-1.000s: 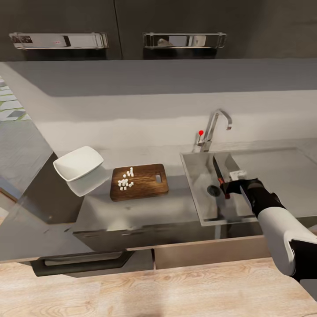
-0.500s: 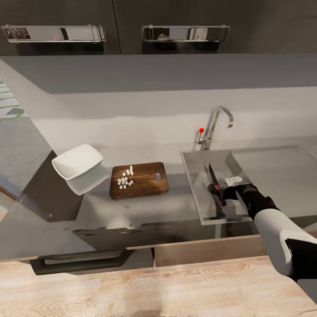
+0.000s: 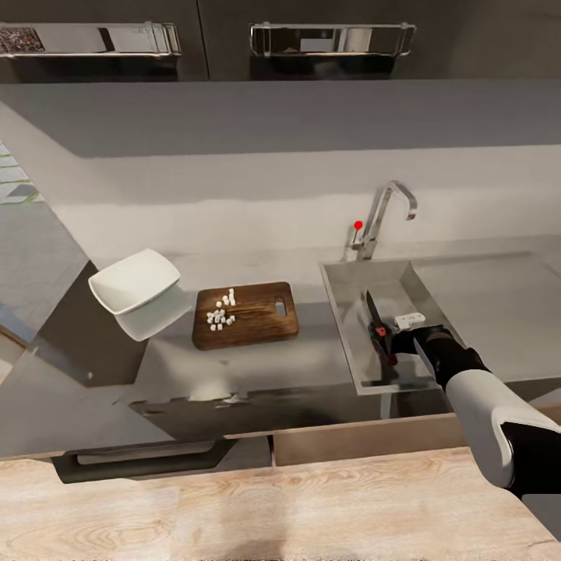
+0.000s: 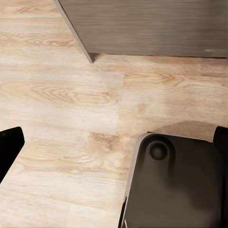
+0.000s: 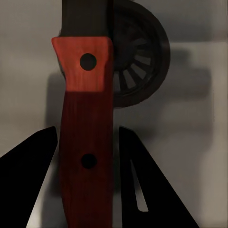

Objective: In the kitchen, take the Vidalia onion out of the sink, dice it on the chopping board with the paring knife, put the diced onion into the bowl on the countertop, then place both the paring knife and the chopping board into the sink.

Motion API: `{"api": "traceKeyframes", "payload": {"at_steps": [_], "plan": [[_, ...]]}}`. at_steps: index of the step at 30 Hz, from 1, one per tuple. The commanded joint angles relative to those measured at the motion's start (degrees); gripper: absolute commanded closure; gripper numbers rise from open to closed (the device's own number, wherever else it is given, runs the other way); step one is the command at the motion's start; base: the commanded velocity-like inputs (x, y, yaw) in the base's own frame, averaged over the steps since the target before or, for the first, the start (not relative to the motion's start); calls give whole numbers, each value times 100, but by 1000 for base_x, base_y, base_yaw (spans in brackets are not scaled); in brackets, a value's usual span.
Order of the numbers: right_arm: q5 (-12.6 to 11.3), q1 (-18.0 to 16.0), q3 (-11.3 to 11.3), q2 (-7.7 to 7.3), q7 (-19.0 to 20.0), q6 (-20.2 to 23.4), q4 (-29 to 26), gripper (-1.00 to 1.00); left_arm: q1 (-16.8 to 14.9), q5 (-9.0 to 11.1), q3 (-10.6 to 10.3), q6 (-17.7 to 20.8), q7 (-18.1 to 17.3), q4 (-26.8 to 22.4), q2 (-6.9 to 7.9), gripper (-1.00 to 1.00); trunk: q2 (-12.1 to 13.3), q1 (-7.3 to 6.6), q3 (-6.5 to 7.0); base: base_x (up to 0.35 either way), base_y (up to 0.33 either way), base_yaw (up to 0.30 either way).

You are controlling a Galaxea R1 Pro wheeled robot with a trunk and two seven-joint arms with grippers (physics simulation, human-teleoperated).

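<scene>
Right gripper (image 3: 387, 344) jaws spread a little, one finger on each side of the paring knife (image 3: 375, 326) handle; in the right wrist view small gaps show between the dark fingers (image 5: 28, 175) and the red-brown handle (image 5: 85, 137), so contact can't be confirmed, grip looks loose or just let go. Knife blade points away from the jaws toward the back of the sink (image 3: 351, 327). Round drain (image 5: 137, 61) sits just past the jaws, beside the handle's front end. Left gripper (image 4: 114, 156): two dark fingertips at the frame edges, wide apart, holding nothing, above wood floor (image 4: 71, 95) and a dark robot base part (image 4: 175, 185).

Sink basin contains the knife and gripper. Well off to the jaws' left on the countertop (image 3: 312, 358): chopping board (image 3: 245, 315) with white diced onion (image 3: 220, 312) pieces on its far-left part. Farther left, the bowl (image 3: 134, 280), tilted, nothing visible inside. Faucet (image 3: 382, 218) with red knob beyond the sink.

Versus a second ago: the gripper and knife are lower in the basin and nearer its front edge; board, dice, bowl unchanged; camera view shifted slightly.
</scene>
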Motion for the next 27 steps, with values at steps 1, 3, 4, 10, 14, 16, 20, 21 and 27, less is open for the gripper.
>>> {"api": "traceKeyframes", "payload": {"at_steps": [1,3,4,10,14,16,20,21,27], "plan": [[60,-2,-44,5,47,20,-9,100,0,32,-48,-9,42,-14,9,-100,-10,3,-18,0,0,0],[60,-2,-44,5,47,20,-9,100,0,32,-48,-9,42,-14,9,-100,-10,3,-36,0,0,0],[60,-2,-44,5,47,18,-10,100,0,32,-50,-9,42,-14,9,-100,-10,3,-45,0,0,0],[60,-2,-44,-2,72,16,-16,100,0,32,-47,-9,42,-14,9,-100,-10,3,-81,0,0,0],[60,-2,-44,-3,80,16,-17,100,0,32,-51,-9,42,-14,9,-100,-10,3,-85,0,0,0],[60,-2,-44,-3,81,16,-17,100,0,32,-49,-9,42,-14,9,-100,-10,3,-86,0,0,0],[58,-2,-44,-5,84,16,-26,-100,0,32,-50,-9,42,-14,9,-100,-10,3,-86,0,0,0],[59,-2,-44,-8,86,13,-34,-100,0,32,-51,-9,42,-14,9,-100,-10,3,-86,0,0,0],[60,-2,-50,-12,131,8,-141,-100,0,32,-51,-9,42,-14,9,-100,-10,3,-86,0,0,0]]}}
